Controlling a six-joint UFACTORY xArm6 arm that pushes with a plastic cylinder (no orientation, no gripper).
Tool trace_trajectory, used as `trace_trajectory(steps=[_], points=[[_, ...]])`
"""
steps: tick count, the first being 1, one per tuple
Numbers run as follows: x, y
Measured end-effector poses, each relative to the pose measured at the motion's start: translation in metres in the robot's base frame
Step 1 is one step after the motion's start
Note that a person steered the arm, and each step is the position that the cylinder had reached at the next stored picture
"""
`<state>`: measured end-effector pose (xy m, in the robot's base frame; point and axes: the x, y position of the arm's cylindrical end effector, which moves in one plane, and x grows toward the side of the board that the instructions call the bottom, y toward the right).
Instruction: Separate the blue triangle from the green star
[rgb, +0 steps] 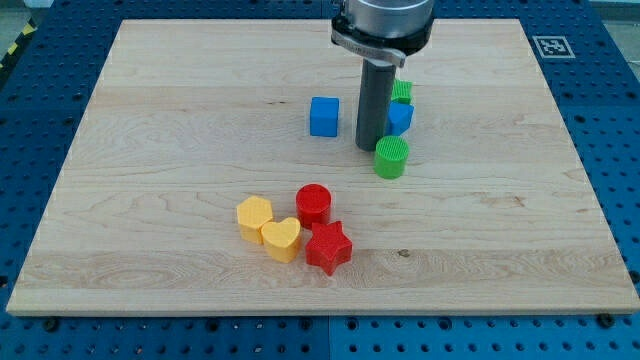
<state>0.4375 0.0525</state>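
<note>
The blue triangle (401, 118) lies right of centre near the view's top, partly hidden behind my rod. The green star (402, 91) sits just above it, touching or nearly touching it, also partly hidden. My tip (369, 148) rests on the board just left of the blue triangle, close against its left side. A green cylinder (391, 157) stands just below the triangle and right of my tip. A blue cube (324, 116) lies a short way left of my rod.
A cluster sits below the centre: a red cylinder (313, 204), a red star (328, 247), a yellow heart (282, 239) and a yellow hexagon (254, 217). The wooden board (150, 150) is edged by a blue perforated table.
</note>
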Motion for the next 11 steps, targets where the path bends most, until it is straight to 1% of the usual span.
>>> trace_trajectory(steps=[1,2,4,5,9,10,11], points=[[0.019,0.007],[0.024,0.010],[-0.028,-0.002],[-0.032,-0.003],[-0.033,0.064],[-0.033,0.072],[-0.038,0.057]])
